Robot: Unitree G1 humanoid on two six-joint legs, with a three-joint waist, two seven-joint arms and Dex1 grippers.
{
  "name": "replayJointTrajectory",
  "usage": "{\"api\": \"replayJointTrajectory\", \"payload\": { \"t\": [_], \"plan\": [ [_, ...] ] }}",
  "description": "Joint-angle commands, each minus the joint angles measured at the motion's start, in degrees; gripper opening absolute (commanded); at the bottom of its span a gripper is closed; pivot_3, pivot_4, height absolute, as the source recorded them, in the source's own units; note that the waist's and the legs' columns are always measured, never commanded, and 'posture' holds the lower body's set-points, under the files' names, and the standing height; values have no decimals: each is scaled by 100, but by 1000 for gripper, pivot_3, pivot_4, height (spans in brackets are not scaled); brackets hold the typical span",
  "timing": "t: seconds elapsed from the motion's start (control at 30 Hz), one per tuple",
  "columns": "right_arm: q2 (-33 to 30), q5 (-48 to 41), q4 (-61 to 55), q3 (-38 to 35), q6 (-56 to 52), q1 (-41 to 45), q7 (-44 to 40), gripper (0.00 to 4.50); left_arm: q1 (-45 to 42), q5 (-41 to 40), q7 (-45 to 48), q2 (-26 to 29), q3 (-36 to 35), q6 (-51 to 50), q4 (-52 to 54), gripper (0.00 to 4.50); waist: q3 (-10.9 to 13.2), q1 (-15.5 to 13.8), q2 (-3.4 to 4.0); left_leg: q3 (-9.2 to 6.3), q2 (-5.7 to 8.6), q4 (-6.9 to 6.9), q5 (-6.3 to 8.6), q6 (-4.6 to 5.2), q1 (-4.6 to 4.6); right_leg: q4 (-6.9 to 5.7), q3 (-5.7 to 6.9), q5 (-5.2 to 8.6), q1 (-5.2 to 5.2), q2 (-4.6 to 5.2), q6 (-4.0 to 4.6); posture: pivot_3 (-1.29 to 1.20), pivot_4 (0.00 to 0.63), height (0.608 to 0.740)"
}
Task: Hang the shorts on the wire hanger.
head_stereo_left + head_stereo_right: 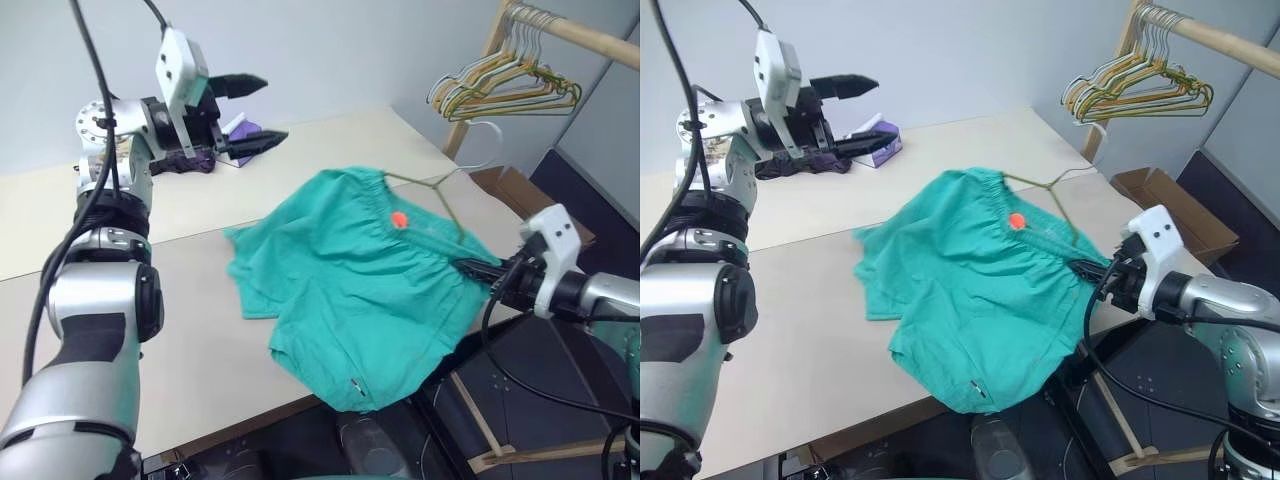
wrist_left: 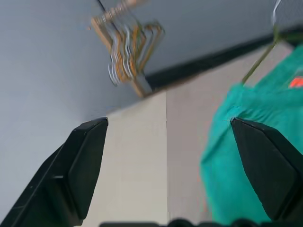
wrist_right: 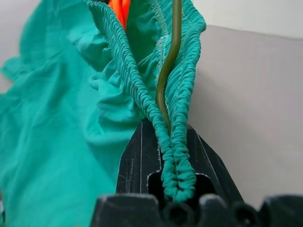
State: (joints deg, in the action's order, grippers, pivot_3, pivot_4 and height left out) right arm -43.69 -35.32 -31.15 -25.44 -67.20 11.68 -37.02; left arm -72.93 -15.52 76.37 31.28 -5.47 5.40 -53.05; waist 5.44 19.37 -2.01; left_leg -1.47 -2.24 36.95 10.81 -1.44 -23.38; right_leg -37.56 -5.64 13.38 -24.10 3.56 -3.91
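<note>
Your right pincer (image 3: pixel 176 156) clamps the shorts' (image 1: pixel 350 290) waistband and wire hanger (image 1: pixel 440 195) together, holding them above the desk (image 1: pixel 200 330); left pincer (image 1: pixel 245 110), at ten o'clock, gapes empty.

One pair of shorts (image 1: pixel 360 290), one wire hanger (image 1: pixel 440 195), one bunch of hangers (image 1: pixel 510 85) on one rail (image 1: pixel 580 35), one cardboard box (image 1: pixel 1170 205), two grippers: left gripper (image 1: pixel 255 112), right gripper (image 1: pixel 478 268).

Arms: silver-grey shells, black joints, black cables. Left tool (image 1: pixel 247 112), right tool (image 3: pixel 176 156): black fingers, white wrist housings.
</note>
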Motion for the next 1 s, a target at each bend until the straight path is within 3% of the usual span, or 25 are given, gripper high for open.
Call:
{"api": "replayJointTrajectory", "payload": {
  "t": [0.03, 0.13, 0.3, 0.67, 1.0],
  "plan": [
    [289, -218, -818, -1172, -1254, 83, 771, 173, 509, -870, -428, -227, -265, -1529, 1836, 4476, 0, 5, 1, 0, -2, -2, 0, 0, 0, 1, 1, 0, 0, -1, 0, -299, 41, 740],
    [630, -3, -1330, -1901, -2410, 313, 1314, 173, 1122, -1841, -1074, -537, -397, -3109, 3615, 4476, -1, 25, 2, 0, -8, -2, 0, 0, -1, -4, 0, 0, -4, -5, 0, -313, 43, 740],
    [339, -155, -1105, -2424, -2530, 310, 2223, 173, 1700, -2470, -2080, -1017, -378, -3979, 5239, 4476, -4, 46, 7, 4, -3, 0, 0, 0, 1, 3, -7, 0, 2, -4, 1, -367, 47, 740],
    [-886, -347, 1639, -2201, -2530, 2317, 4505, 173, 1731, -3000, -2590, -1261, -266, -4412, 5799, 4476, -22, 455, 33, 6, 4, -21, 13, 21, 103, 83, -11, 6, 140, -3, 8, -375, 5, 740],
    [-915, 230, 3549, -2143, -2530, 3817, 5407, 173, 2044, -2806, -2549, -1150, -162, -4082, 6042, 4476, -62, 598, 85, 9, 8, -43, 16, 25, 128, 111, -16, 9, 187, -1, 8, -336, 0, 740]
  ]
}}
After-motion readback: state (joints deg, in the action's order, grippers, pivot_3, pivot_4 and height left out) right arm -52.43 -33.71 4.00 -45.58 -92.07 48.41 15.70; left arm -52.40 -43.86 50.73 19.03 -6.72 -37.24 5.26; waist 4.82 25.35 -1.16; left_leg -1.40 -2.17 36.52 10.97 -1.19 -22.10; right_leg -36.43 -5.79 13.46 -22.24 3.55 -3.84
